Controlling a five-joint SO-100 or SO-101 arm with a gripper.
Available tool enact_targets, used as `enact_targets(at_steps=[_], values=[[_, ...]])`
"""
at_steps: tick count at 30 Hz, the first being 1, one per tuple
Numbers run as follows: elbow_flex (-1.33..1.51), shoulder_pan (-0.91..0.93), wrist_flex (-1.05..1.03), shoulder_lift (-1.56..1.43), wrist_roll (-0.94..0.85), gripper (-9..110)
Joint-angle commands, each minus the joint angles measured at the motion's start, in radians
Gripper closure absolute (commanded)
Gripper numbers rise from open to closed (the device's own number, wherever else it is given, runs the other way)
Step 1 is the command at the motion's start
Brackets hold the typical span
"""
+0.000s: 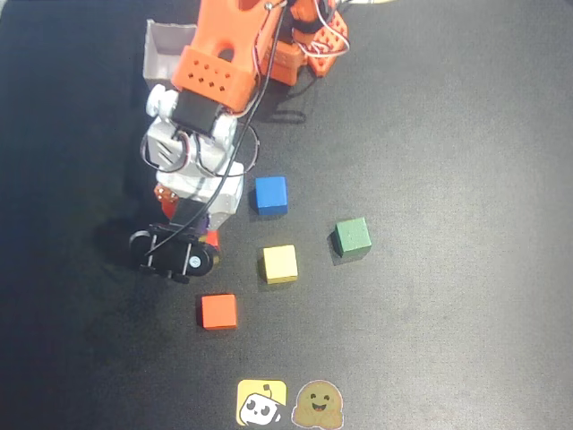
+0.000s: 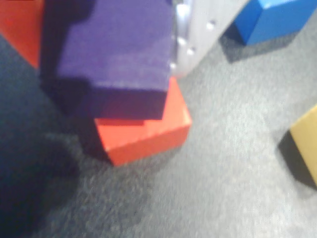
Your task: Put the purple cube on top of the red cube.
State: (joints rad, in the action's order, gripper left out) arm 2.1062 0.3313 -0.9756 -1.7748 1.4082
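In the wrist view the purple cube (image 2: pixel 119 54) fills the upper middle, pinched between a red finger (image 2: pixel 20 29) on its left and a white finger (image 2: pixel 203 25) on its right. My gripper (image 2: pixel 109 44) is shut on it. Directly beneath lies the red cube (image 2: pixel 148 129), with the purple cube overlapping its top, shifted up and to the left; contact between the two cannot be told. In the overhead view my gripper (image 1: pixel 192 226) covers both cubes, and only a sliver of the red cube (image 1: pixel 212 238) shows.
A blue cube (image 1: pixel 270 194) sits right of the gripper, a yellow cube (image 1: pixel 280 263) and a green cube (image 1: pixel 352 236) further right. An orange-red cube (image 1: pixel 218 311) lies below. A white box (image 1: pixel 166 54) stands near the arm's base. Two stickers (image 1: pixel 261 403) mark the bottom edge.
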Motion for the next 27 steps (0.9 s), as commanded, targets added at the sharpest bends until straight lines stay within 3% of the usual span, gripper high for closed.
enact_targets(at_steps=[1,27], values=[[-0.071,-0.014,0.018,0.003,0.008,99],[-0.031,-0.006,0.046,0.064,-0.012,98]])
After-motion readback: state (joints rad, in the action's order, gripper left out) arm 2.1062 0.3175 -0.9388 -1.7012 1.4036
